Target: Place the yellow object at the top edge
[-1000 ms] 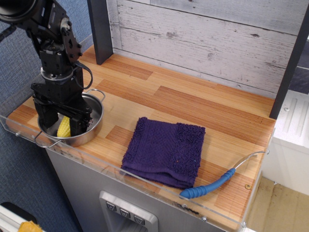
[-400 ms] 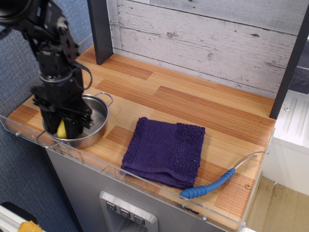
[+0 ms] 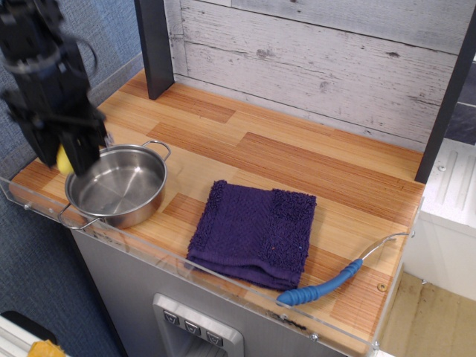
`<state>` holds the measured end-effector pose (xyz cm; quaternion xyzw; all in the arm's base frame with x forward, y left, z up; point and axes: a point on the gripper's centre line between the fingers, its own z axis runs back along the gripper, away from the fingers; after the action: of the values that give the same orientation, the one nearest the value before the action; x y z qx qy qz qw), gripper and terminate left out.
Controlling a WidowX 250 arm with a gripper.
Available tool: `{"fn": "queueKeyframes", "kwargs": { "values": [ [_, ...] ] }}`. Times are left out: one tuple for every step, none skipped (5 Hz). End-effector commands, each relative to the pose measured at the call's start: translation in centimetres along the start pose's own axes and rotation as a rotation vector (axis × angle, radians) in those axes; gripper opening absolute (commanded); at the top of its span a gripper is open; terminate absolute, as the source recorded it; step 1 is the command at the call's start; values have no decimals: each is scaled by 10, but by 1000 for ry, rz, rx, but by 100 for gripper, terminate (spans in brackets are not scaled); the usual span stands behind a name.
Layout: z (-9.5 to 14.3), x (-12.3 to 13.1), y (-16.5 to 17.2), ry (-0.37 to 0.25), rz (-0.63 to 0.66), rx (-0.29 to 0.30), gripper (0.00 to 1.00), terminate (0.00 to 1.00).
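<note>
My gripper (image 3: 68, 158) is raised above the left rim of the steel pot (image 3: 117, 189) at the counter's front left. It is shut on the yellow object (image 3: 65, 159), a small yellow corn piece of which only a bit shows between the black fingers. The pot now stands empty. The arm is blurred from motion.
A purple cloth (image 3: 255, 232) lies folded at the front middle. A blue-handled utensil (image 3: 327, 285) lies at the front right edge. A dark post (image 3: 154, 46) stands at the back left against the white plank wall. A clear rail runs along the counter's front edge.
The gripper closed on the corn inside the pot and lifted it up and to the left, out of the pot. The pot shifted slightly to the right.
</note>
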<state>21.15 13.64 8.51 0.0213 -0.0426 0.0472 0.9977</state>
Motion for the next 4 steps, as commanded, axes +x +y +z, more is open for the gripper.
{"fn": "queueKeyframes", "kwargs": {
  "values": [
    [49, 34, -32, -117, -53, -28, 0, 0],
    [39, 59, -81, -86, -161, -63, 0, 0],
    [26, 80, -132, -52, -241, -77, 0, 0],
    [16, 96, -176, -20, -245, -56, 0, 0]
  ]
}}
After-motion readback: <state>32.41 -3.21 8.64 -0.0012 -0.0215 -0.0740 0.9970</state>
